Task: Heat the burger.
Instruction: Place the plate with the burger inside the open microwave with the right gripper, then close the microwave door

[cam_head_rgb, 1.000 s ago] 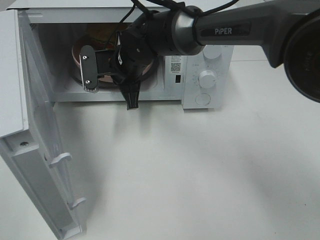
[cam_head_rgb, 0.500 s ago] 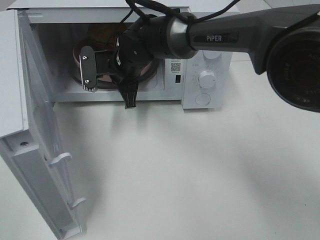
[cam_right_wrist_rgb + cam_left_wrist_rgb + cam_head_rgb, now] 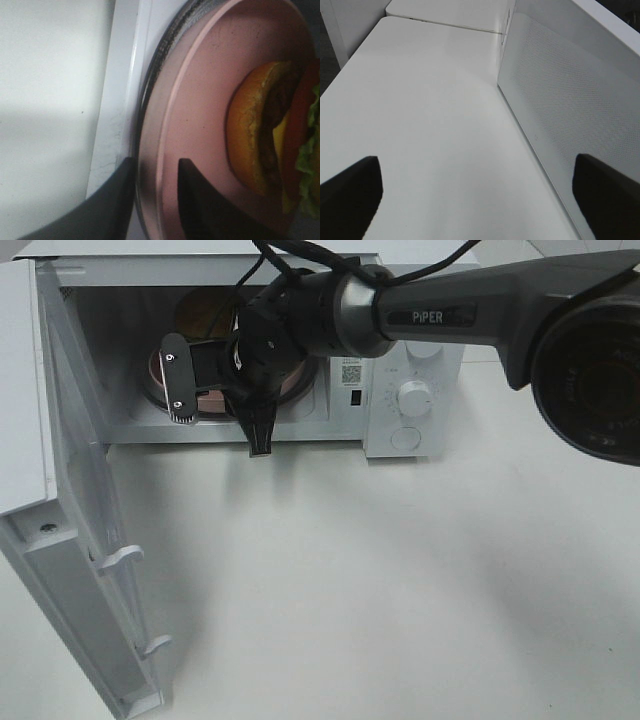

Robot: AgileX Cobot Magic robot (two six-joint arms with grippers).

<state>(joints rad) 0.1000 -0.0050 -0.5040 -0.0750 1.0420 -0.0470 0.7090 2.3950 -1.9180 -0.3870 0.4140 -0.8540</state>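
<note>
The burger [image 3: 205,312] [image 3: 255,145] stands on its round pink plate [image 3: 152,368] [image 3: 200,100] inside the open microwave [image 3: 415,350], on the glass turntable [image 3: 150,75]. My right gripper [image 3: 215,408] [image 3: 155,200] reaches into the cavity from the right. Its jaws straddle the plate's near rim, standing a little apart, with a thin gap on each side; it is open. My left gripper [image 3: 477,200] shows only in its wrist view. It is wide open over bare table beside the microwave door's outer face [image 3: 570,100], holding nothing.
The microwave door [image 3: 70,540] swings out to the left, reaching toward the table's front edge. The control panel with two knobs [image 3: 413,397] is right of the cavity. The right arm [image 3: 470,300] crosses above the microwave's top right.
My right gripper's jaws have parted from the plate's rim. The plate and burger have come down onto the turntable. The left gripper has not moved.
</note>
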